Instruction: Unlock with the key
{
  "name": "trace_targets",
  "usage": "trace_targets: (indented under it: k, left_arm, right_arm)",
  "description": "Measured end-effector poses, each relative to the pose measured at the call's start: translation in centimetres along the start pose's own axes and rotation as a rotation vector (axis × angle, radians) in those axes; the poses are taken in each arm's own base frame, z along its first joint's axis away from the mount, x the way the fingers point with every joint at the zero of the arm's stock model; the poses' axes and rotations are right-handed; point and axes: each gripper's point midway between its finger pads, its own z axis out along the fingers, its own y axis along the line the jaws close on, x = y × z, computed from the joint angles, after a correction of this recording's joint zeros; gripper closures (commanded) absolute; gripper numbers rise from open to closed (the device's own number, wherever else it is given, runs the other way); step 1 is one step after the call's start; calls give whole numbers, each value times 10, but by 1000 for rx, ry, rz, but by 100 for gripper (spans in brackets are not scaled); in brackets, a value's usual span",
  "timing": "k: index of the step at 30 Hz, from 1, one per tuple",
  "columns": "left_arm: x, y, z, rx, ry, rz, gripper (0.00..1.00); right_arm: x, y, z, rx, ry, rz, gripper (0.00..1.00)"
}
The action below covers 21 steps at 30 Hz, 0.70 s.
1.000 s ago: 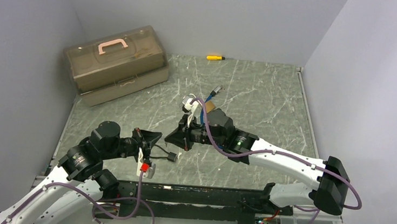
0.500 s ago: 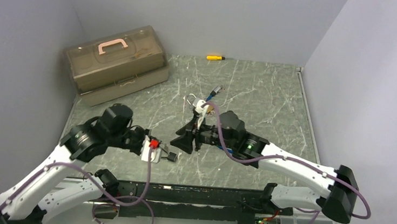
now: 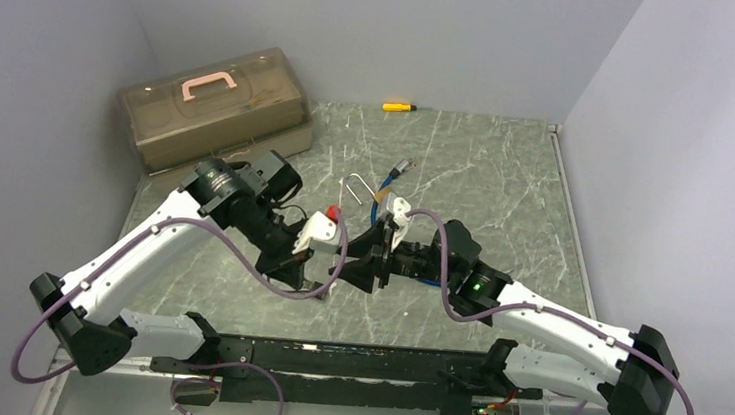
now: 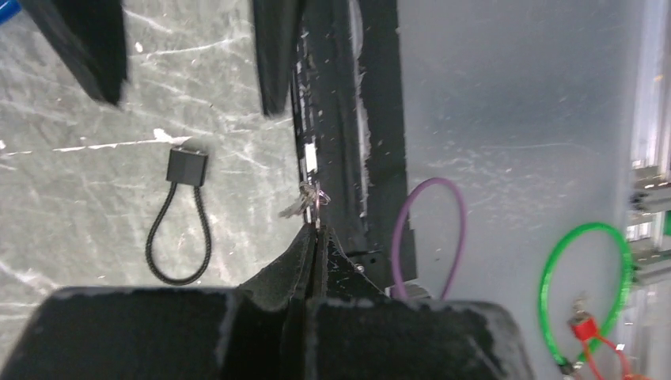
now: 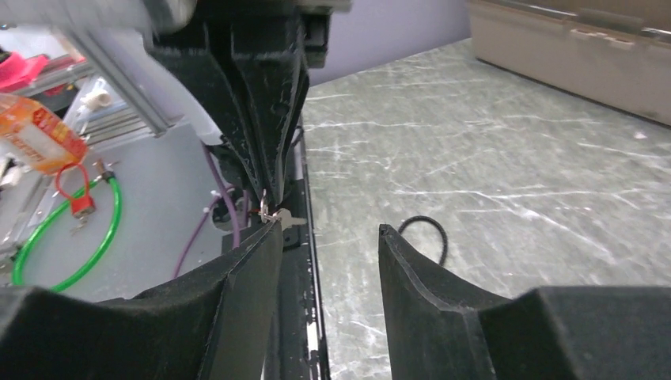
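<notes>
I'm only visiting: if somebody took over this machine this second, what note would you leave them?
Left gripper: shut on the keys, pinched at its very tip.
Right gripper: open, empty, facing the left one.
Black cable lock: lying on the table, in neither gripper.
Done: keys picked up.
Left: get a key into the lock and turn it.

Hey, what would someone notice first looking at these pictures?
In the middle of the scene, the left gripper, shut on a ring of small keys, faces the open right gripper. A black cable lock lies loose beside them, and a brown toolbox with a pink handle sits at the far left.
</notes>
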Motion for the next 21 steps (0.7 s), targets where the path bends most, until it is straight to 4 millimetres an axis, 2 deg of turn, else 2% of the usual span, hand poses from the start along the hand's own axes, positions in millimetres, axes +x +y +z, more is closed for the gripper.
trace_targets:
  k: [4, 8, 11, 15, 21]
  left_arm:
    - [-18, -6, -4, 67, -21, -71, 100]
    - [-19, -11, -1, 101, -22, -124, 100]
    - [-16, -14, 0, 107, -20, -148, 100]
    - [-15, -15, 1, 104, -18, -168, 100]
    - [-16, -11, -2, 73, -16, -176, 100]
  right_arm:
    - [7, 8, 10, -77, -7, 40, 52]
    - [11, 16, 18, -143, -7, 76, 55]
    - [6, 23, 18, -187, -22, 79, 58]
    - [3, 31, 16, -233, -27, 72, 59]
    - [10, 37, 16, -278, 1, 78, 59]
